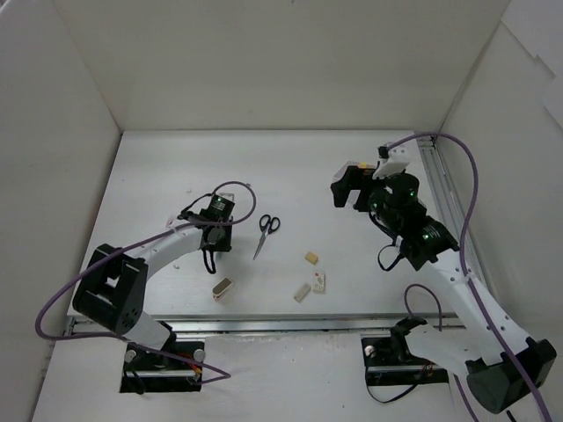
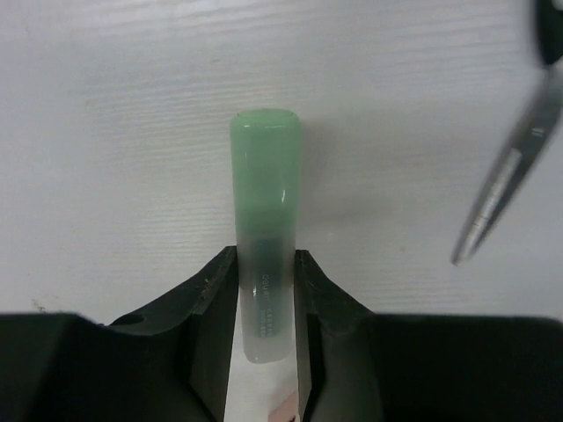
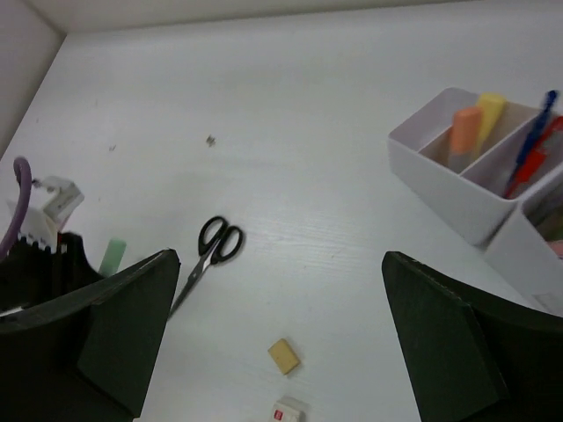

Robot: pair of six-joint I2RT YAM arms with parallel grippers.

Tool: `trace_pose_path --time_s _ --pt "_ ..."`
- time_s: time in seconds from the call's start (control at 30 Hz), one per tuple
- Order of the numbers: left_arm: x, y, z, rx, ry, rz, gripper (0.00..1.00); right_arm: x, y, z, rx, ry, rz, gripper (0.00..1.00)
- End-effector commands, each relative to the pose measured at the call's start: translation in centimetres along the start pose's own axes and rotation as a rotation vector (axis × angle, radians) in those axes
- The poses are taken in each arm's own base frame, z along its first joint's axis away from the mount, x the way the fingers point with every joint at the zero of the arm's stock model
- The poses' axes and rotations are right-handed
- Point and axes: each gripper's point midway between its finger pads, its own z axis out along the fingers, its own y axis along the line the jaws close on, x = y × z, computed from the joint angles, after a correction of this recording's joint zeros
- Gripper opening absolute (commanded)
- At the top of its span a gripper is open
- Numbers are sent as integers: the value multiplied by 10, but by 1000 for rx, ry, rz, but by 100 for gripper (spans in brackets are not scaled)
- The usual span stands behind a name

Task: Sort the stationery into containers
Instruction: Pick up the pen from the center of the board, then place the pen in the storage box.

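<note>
Clamping left gripper (image 2: 264, 268): its black jaws are closed on the lower barrel of a pale-green translucent plastic marker (image 2: 264, 176).
Marker axis: the long axis is set upright in the left wrist frame, in line with the fingers. The rounded green end is pointed to the top of the frame, away from the gripper.
Marker place: it is held low over the white table (image 2: 106, 132), left of the scissors. Contact with the table cannot be told.
Scissors: black-handled metal scissors (image 1: 265, 234) are laid flat near the middle of the overhead frame, with handles to the upper right and blades pointed to the lower left.
Right gripper (image 3: 280, 264): its fingers are spread wide with nothing between them.
Tray: a white divided plastic tray (image 3: 440, 176) is seen at the upper right of the right wrist frame. An orange marker (image 3: 464, 132) and a yellow marker (image 3: 489, 110) are leaned in one compartment, and a blue pen (image 3: 532, 141) in the next.
Loose items: a small beige eraser (image 1: 311, 258) and a small metallic block (image 1: 223, 288) are spread across the lower centre of the overhead frame.
</note>
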Motion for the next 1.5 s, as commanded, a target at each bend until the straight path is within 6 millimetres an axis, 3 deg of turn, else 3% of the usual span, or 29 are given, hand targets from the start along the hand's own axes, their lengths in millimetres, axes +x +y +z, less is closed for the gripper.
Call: trace_pose_path --time_s 0.0,0.13,0.17,0.2,0.33,0.6,0.8,0.9,1.0,1.3,1.37,1.4,1.47 --pt "-60 -34 -50 94 -257 138 0 9 51 8 -280 84 -30 98" --pt "-72 -75 -88 244 -410 283 0 44 88 21 -504 217 73 98" --pt "-70 -81 -92 273 -421 305 0 36 101 24 -570 178 90 98" --pt "-73 -92 -104 317 -465 337 0 39 114 20 -651 209 142 98" --pt "-73 -108 -119 393 -504 378 0 50 142 28 -812 243 214 98" --pt "-76 -126 -142 437 -560 420 0 74 159 58 -765 295 272 97" --pt "-81 -129 -145 429 -571 418 0 95 173 68 -778 364 283 89" --pt "-86 -131 -150 433 -590 420 0 105 176 72 -773 395 294 73" --pt "-89 -133 -151 436 -606 421 0 110 184 72 -791 415 292 51" --pt "-101 -129 -150 382 -634 413 0 100 189 72 -803 380 269 4" --pt "-105 -124 -151 351 -644 398 13 97 186 76 -783 361 263 0" --pt "-106 -122 -152 346 -646 389 40 91 182 77 -774 344 263 0" --pt "-109 -118 -157 347 -659 375 53 79 172 81 -750 303 258 0"
